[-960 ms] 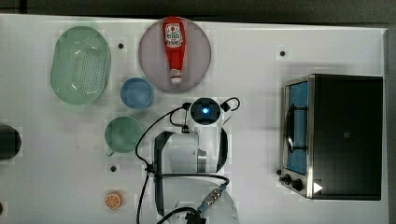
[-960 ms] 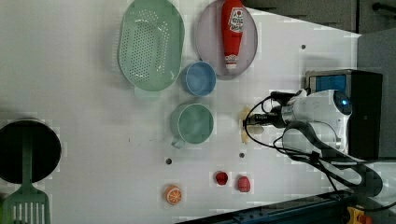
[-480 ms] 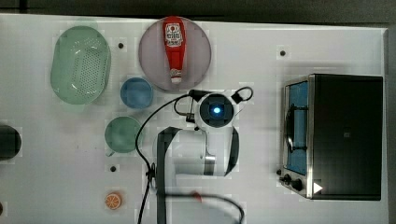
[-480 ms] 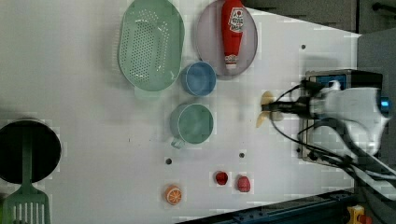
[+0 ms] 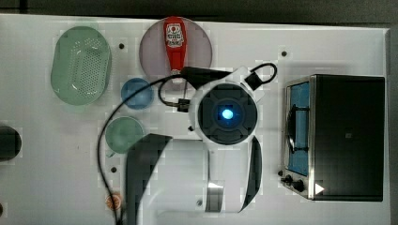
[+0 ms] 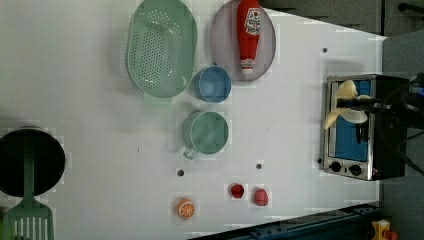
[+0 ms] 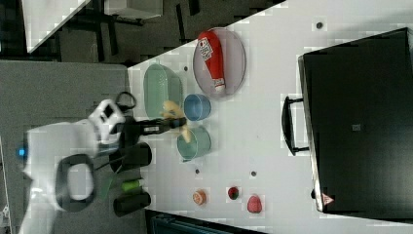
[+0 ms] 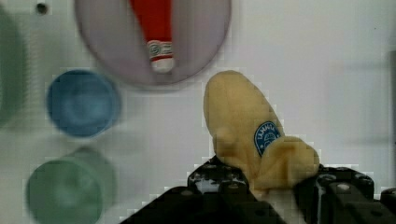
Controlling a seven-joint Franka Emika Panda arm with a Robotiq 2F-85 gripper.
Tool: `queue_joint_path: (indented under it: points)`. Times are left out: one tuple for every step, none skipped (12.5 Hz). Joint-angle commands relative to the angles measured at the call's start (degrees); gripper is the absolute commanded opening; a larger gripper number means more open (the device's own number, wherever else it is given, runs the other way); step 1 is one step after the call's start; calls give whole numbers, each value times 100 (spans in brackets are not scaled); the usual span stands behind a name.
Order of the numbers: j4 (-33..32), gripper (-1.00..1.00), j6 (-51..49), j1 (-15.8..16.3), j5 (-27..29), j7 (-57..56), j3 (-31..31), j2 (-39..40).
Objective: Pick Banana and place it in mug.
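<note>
The end effector (image 8: 275,191) is closed on the banana (image 8: 250,135) and holds it up above the desk (image 6: 90,100). The banana is soft pale yellow, with a few fat curved fingers and a small blue sticker. The mug (image 6: 205,132) is pale green and round, with a little handle. It sits on the desk, apart from the banana. Right by the mug, at 12 o'clock in the left view, is a blue cup (image 6: 212,84). A red ketchup bottle (image 6: 248,30) lies on a plate (image 6: 222,40).
</note>
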Motion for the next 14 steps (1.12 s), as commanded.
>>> queue_joint_path:
  points:
    - [292,-30,-741,184,-80,754,428,-132]
    - [385,-30,-883,211,-80,991,608,-174]
    - [467,-30,-994,247,-79,1675,930,-183]
    - [456,-30,-1013,279,-77,2137,1148,-180]
    - [437,-30,-1015,315,-44,2638,1411,-151]
    - [433,-30,-1013,348,-15,2995,1625,-99]
    - [424,-30,-1004,369,1,3323,1830,-31]
    - [400,-30,-987,379,15,3645,2019,54]
    - [345,-30,-975,381,25,3954,2179,156]
    - [262,-30,-905,382,52,4219,2298,278]
    - [154,-30,-690,382,76,4401,2382,416]
    - [14,-30,-365,382,76,4468,2436,561]
    - [-141,-30,54,383,76,4468,2467,699]
    - [-296,-30,458,382,75,4468,2472,831]
